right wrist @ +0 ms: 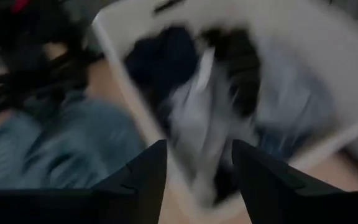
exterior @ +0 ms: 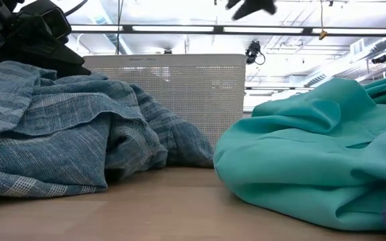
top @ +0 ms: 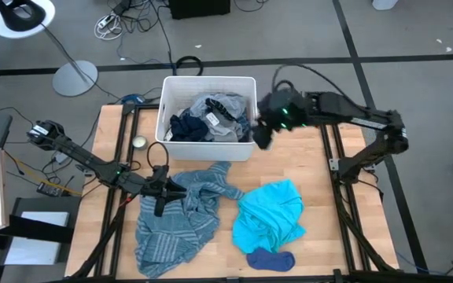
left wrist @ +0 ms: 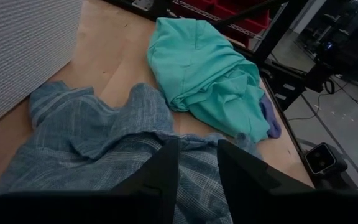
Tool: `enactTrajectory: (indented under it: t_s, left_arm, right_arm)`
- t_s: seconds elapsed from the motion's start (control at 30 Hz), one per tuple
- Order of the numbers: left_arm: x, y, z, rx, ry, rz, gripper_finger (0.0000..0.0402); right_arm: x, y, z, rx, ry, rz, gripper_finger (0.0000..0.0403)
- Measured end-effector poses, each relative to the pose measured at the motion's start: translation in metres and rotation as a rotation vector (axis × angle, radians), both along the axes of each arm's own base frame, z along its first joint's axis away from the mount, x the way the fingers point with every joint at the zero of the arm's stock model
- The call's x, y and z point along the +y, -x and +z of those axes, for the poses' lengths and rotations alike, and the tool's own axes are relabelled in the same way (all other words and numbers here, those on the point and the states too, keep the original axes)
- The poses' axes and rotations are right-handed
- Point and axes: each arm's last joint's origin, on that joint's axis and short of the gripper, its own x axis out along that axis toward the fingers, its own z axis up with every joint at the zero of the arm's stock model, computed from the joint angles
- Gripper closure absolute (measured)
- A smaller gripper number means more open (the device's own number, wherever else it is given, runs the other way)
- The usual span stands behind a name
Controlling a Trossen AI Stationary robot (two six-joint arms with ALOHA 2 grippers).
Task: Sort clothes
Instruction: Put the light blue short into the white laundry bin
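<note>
Right gripper point(top: 263, 134) hangs spread, empty, at white plastic bin's point(top: 166, 93) 3 o'clock rim. Left gripper point(top: 160, 203), spread, hovers over grey-blue striped top point(top: 175, 228). Turquoise garment point(top: 270, 216) lies at top's 3 o'clock.

Two dark jointed arms; black cables; green light glowing.
</note>
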Motion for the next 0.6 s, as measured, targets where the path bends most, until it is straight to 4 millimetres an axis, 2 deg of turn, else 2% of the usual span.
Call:
enactTrajectory:
  t_s: [0.13,0.27,0.4,0.6]
  left_arm:
    - [0.0,0.0,0.0,-0.002,0.0,0.001,0.0285]
    - [0.0,0.0,0.0,-0.003,0.002,0.002,0.0285]
    - [0.0,0.0,0.0,-0.004,0.003,0.002,0.0285]
    - [0.0,0.0,0.0,-0.004,0.004,0.002,0.0285]
  right_arm:
    - [0.038,0.021,-0.005,0.103,-0.126,-0.005,0.0226]
    - [0.077,0.035,-0.026,0.242,-0.168,-0.048,0.0231]
    - [0.115,0.042,-0.062,0.353,-0.192,-0.077,0.0232]
    - [0.161,0.045,-0.129,0.451,-0.271,-0.156,0.0225]
